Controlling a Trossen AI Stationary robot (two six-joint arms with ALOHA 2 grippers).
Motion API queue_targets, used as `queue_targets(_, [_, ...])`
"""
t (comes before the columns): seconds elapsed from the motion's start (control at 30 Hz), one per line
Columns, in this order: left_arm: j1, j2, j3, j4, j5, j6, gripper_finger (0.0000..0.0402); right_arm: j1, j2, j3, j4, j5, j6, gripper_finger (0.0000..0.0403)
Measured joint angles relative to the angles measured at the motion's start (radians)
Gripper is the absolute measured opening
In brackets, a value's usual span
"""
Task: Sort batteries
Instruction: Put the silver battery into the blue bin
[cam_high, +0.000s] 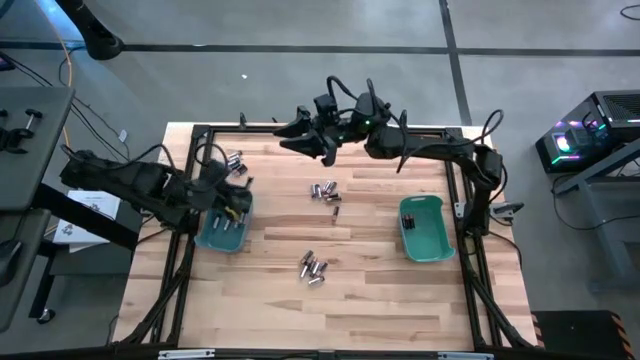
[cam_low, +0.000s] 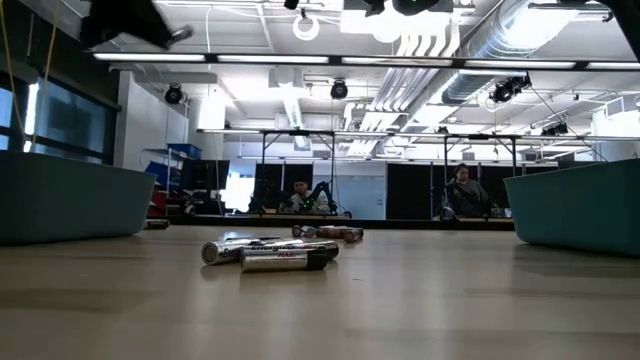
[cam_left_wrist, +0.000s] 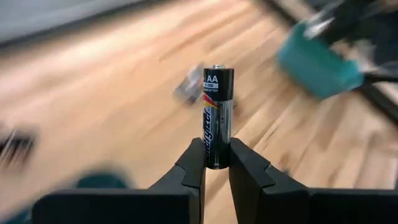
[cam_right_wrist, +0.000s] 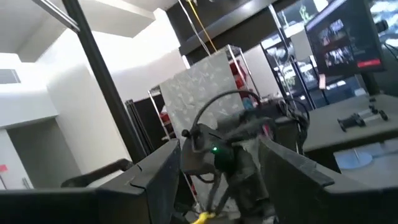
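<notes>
Over the left teal bin (cam_high: 222, 232) at the table's left edge, the left arm reaches in low from the left side, its forearm angled across the frame rail and its left gripper (cam_high: 232, 203) hanging above the bin's far rim. The left wrist view shows its two dark fingers (cam_left_wrist: 189, 167) pinching an AA battery (cam_left_wrist: 216, 115) by its lower end, so the cell stands straight out from the fingertips with its dark, silver and orange label facing the camera.

Across the far edge of the wooden table (cam_high: 380, 300), the right arm stretches sideways from its base on the right, elbow bent and forearm lying nearly parallel to the table's back rail. Its right gripper (cam_high: 300, 133) points leftward, raised off the wood; in the right wrist view its fingers (cam_right_wrist: 163, 171) stand spread apart with nothing between them, aimed at the left arm and the room beyond.

Loose batteries lie in three clusters: one near the table's middle (cam_high: 325, 191), one closer to the front (cam_high: 313, 267), and a few by the back left corner (cam_high: 236, 160). The low view shows the front cluster (cam_low: 270, 255) lying flat on the wood. A few dark cells rest inside the right teal bin (cam_high: 432, 243), which sits well apart from the left one.
</notes>
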Motion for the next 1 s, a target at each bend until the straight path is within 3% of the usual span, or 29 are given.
queue_targets(0.13, [0.000,0.032,0.010,-0.246,0.133,-0.309,0.0033,0.000,-0.004,0.000,-0.051,-0.001,-0.003,0.0208])
queue_targets(0.27, [-0.006,0.095,-0.023,-0.348,0.321,-0.428,0.0033,0.003,-0.004,0.000,-0.152,0.000,-0.043,0.0208])
queue_targets(0.43, [-0.008,0.132,-0.131,-0.270,0.515,-0.479,0.0033,0.004,-0.004,0.000,-0.225,0.001,-0.056,0.0208])
queue_targets(0.57, [0.006,0.120,-0.240,-0.151,0.604,-0.519,0.0033,0.005,-0.004,0.000,-0.233,0.001,-0.056,0.0208])
queue_targets(1.0, [0.118,0.128,-0.399,-0.057,0.638,-0.546,0.0037,0.008,-0.004,0.000,-0.239,0.001,-0.056,0.0208])
